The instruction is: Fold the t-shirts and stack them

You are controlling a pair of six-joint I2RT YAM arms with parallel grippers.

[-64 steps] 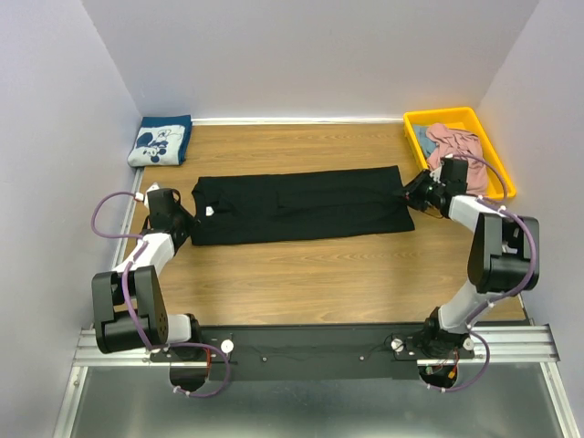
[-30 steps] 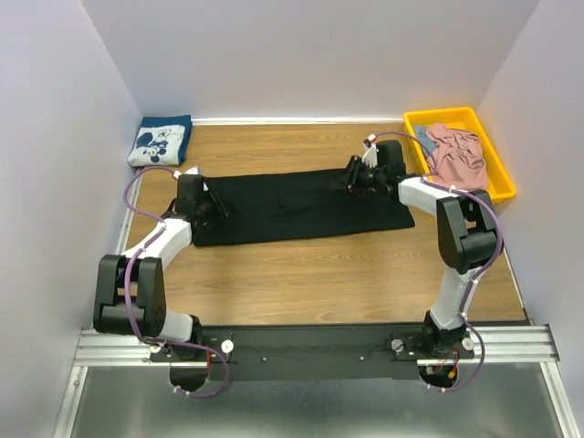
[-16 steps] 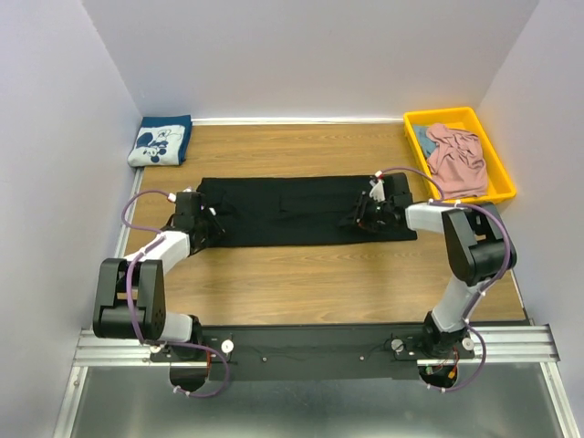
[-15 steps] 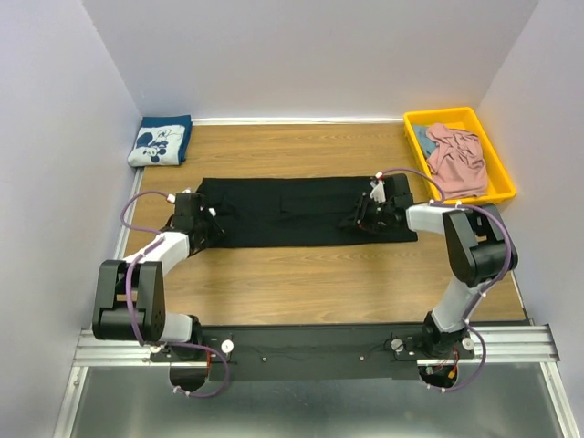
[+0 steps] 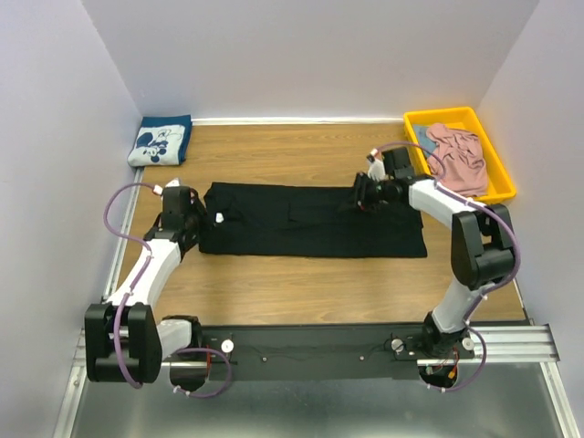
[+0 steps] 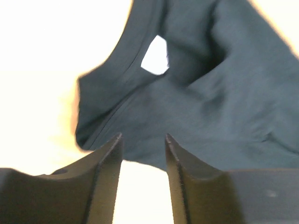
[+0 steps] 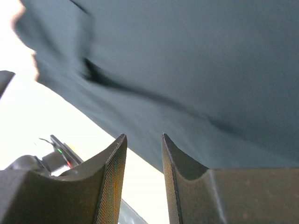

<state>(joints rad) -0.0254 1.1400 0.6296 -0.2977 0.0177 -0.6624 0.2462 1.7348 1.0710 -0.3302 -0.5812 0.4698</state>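
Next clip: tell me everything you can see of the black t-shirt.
The black shirt is plain, soft cloth, folded into a long flat band lying across the middle of the table. Its collar end is toward the left arm, with a white tag showing. The left gripper sits at the collar end and the right gripper at its far edge, fingers apart; neither visibly grips it.

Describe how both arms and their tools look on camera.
The left arm and right arm: white links, black joint housings, a purple cable looping along each. The left tool and right tool: two dark, tapered fingers each; the right's show fine mesh texture.
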